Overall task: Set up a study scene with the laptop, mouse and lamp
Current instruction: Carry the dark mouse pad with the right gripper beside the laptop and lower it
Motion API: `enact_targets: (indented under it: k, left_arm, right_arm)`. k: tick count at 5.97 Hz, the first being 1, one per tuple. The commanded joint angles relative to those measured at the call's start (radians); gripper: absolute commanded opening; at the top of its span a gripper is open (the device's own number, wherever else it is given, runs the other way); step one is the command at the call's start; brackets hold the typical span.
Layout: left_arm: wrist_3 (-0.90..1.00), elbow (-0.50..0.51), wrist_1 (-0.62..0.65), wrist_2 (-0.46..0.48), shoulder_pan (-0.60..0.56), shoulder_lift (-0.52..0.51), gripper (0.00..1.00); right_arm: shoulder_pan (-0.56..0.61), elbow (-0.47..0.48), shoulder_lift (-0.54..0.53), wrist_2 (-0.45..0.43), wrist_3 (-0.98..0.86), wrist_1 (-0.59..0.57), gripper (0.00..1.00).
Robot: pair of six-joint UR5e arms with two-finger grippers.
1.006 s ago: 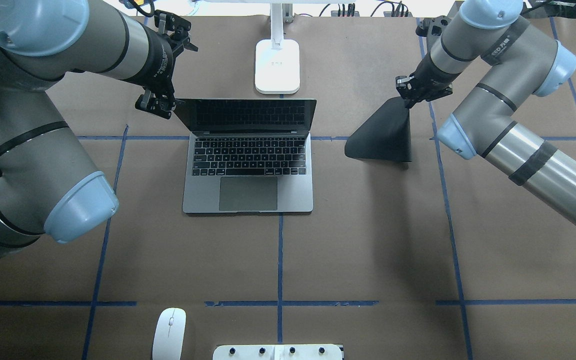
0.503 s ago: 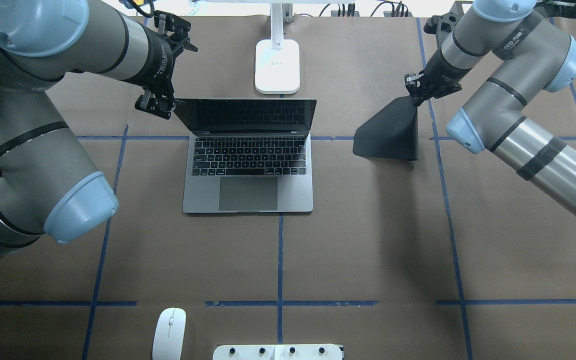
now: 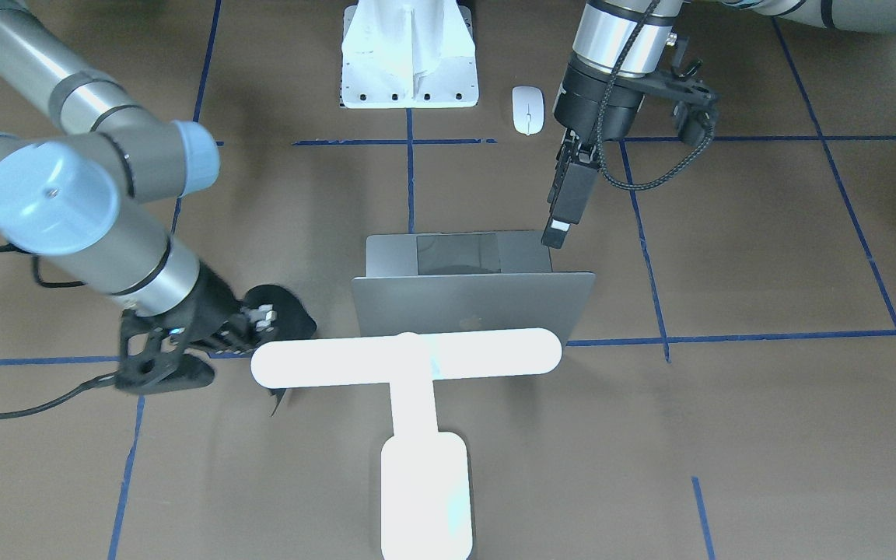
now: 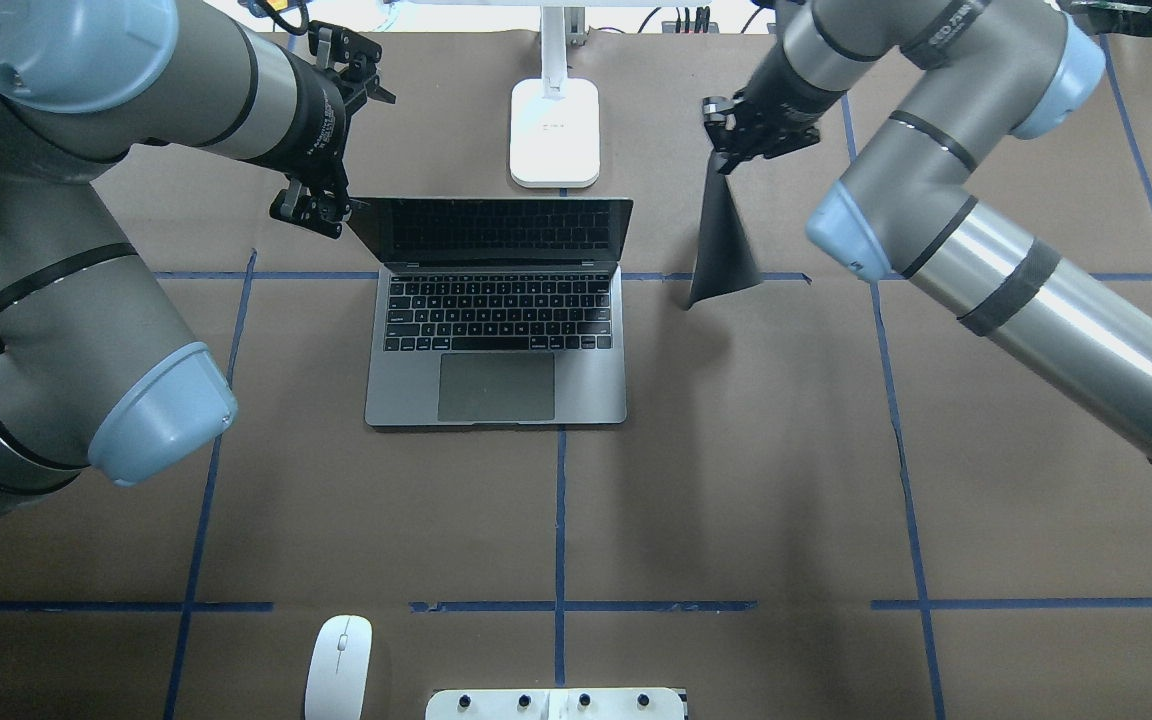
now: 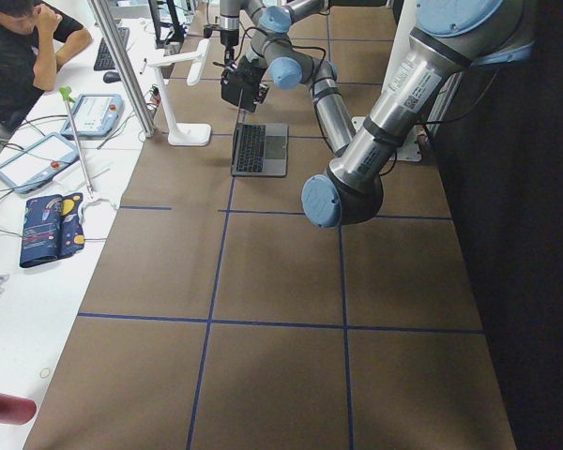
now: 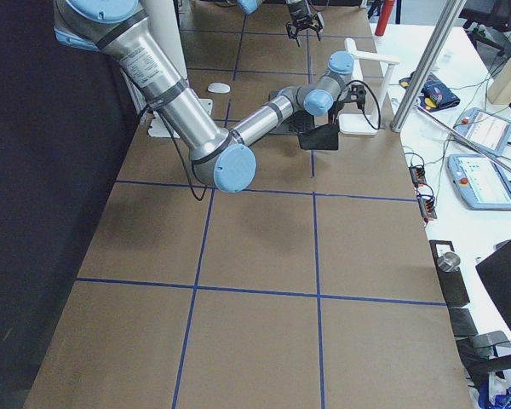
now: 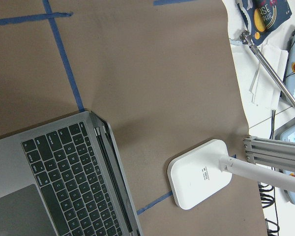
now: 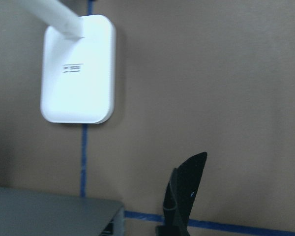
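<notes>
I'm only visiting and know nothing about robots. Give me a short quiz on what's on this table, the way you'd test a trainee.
1. True or false: the laptop is open, with its keyboard showing.
2. What is the right hand holding up off the table? A) a cup B) the black mat C) a book
3. Name the small white thing lying on the table close to the bolted pedestal.

Key: 1 true. 2 B. 3 the mouse.
</notes>
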Motion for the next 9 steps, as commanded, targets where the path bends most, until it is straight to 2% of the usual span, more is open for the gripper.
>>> enact_targets:
  k: [1, 2, 4, 8, 9]
  left_arm:
    - [-0.002, -0.003, 0.0, 0.0, 0.0, 0.0, 1.0]
    - [-0.011, -0.015, 0.003, -0.002, 0.002, 0.0, 1.0]
    - [-0.011, -0.019, 0.003, 0.0, 0.003, 0.0, 1.0]
    - [-0.011, -0.019, 0.005, 0.0, 0.003, 0.0, 1.0]
    - [-0.011, -0.021, 0.005, -0.002, 0.003, 0.0, 1.0]
  right_arm:
    - [-0.05, -0.039, -0.004, -0.011, -0.025, 0.086, 0.0]
    - [-0.049, -0.171, -0.032, -0.011, -0.082, 0.235, 0.0]
    - [0.005, -0.175, -0.102, 0.059, -0.108, 0.243, 0.0]
    - [0.007, -0.186, -0.121, 0.029, -0.139, 0.202, 0.02]
    - [0.007, -0.186, -0.107, 0.006, -0.134, 0.168, 0.48]
